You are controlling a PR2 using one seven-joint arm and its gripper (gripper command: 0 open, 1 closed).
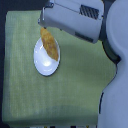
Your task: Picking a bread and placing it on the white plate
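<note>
We see 1 long golden-brown bread roll with a bumpy crust (49, 43). It lies on the round shiny white plate (44, 65). Most of it rests inside the plate, along the side toward the exterior view's right. Its top end pokes out past the plate's far rim. That end sits right under the big grey robot arm (75, 20).

The plate sits on a green woven cloth (80, 85) that covers the counter. The plate is nearer the cloth's middle in the exterior view than its far left corner.

The tip of the arm ends just above the top end of the bread. We cannot make out the pincer fingers there. So we cannot tell if the pincer is apart, together, or clamped on the bread.

We think the bread is light and soft. A hard squeeze would dent it or crack the crust. The bumpy crust should not be slippery. The best place to hold it is across its narrow middle, so it stays level and does not tip.

We think the job is almost done, because the bread is on the plate. If the pincer holds it, it only needs to let go gently and lift away.
</note>
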